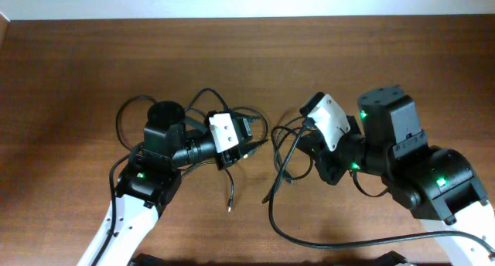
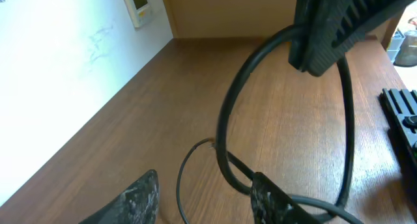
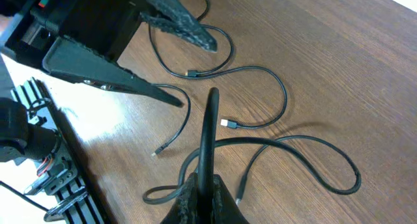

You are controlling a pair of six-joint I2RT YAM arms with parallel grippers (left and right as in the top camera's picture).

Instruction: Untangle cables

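Note:
Several thin black cables [image 1: 282, 154] lie looped and crossed on the wooden table between my two grippers. My right gripper [image 1: 300, 136] is shut on a thicker black cable [image 3: 210, 120] that rises straight out of its jaws [image 3: 210, 185]. In the left wrist view this cable [image 2: 228, 113] hangs in a loop from the right gripper [image 2: 313, 64]. My left gripper [image 2: 205, 180] is open. A thin cable [image 2: 182, 178] passes between its fingers, and the thick loop lies against the right finger. Silver-tipped plug ends [image 3: 226, 123] lie loose on the table.
The left gripper's open fingers [image 3: 195, 73] reach in at the upper left of the right wrist view. A long black cable [image 1: 309, 239] runs toward the front right. One loose cable end [image 1: 230, 200] points to the table's front. A black rack [image 3: 58, 178] stands at the side.

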